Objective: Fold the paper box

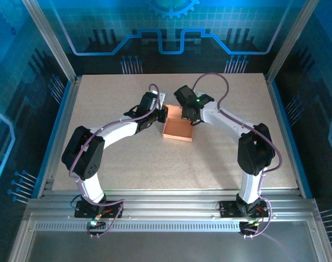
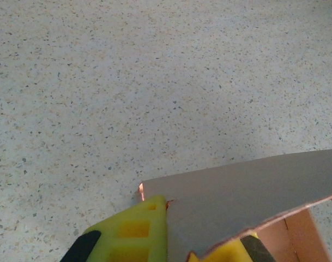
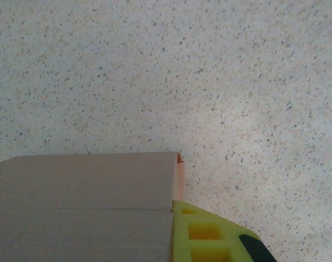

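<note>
Here, creased salmon paper box (image 1: 177, 130)

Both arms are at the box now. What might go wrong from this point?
1. The left gripper seems to pinch a thin panel of the paper box near its corner; a hard pull may bend the panel off its crease or tear it.
2. The right gripper sits close beside the left one over the box, so the two may collide.
3. The paper box rests loose on the table; an uneven push may slide it.
</note>
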Robot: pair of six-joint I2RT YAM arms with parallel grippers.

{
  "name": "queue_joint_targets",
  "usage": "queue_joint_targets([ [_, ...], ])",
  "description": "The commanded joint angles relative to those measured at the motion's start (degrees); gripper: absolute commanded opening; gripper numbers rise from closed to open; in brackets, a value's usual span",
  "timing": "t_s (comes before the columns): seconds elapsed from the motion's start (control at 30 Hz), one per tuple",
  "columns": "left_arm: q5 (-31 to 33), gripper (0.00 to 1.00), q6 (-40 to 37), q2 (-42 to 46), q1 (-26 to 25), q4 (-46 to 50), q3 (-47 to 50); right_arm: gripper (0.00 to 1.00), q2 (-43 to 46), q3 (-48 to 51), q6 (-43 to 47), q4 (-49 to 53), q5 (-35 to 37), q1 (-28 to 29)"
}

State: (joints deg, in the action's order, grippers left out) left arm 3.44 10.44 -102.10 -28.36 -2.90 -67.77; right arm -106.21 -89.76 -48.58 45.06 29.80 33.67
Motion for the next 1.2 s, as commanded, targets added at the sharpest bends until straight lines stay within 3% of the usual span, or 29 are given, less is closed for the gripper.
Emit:
queue_joint_targets([
  [0.0, -0.14, 0.0, 1.69, 1.9, -0.11, 0.49, 0.62, 0.0, -0.37, -2.6, -3.36, 2.12, -3.25, -1.57],
  [0.5, 0.86, 0.0, 0.43, 2.09, -1.19, 0.59, 2.08, 0.0, -1.29, 1.33, -7.37, 1.53, -5.61, -2.12],
  [0.9, 1.65, 0.0, 0.12, 3.55, -1.74, -0.42, 5.13, 0.0, -0.7, -5.97, -8.42, 7.94, -11.13, -3.32],
  [1.17, 1.39, 0.0, 0.72, 3.69, -1.8, -1.23, 5.79, 0.0, -0.68, -1.04, -9.42, 5.1, -11.87, -3.11],
])
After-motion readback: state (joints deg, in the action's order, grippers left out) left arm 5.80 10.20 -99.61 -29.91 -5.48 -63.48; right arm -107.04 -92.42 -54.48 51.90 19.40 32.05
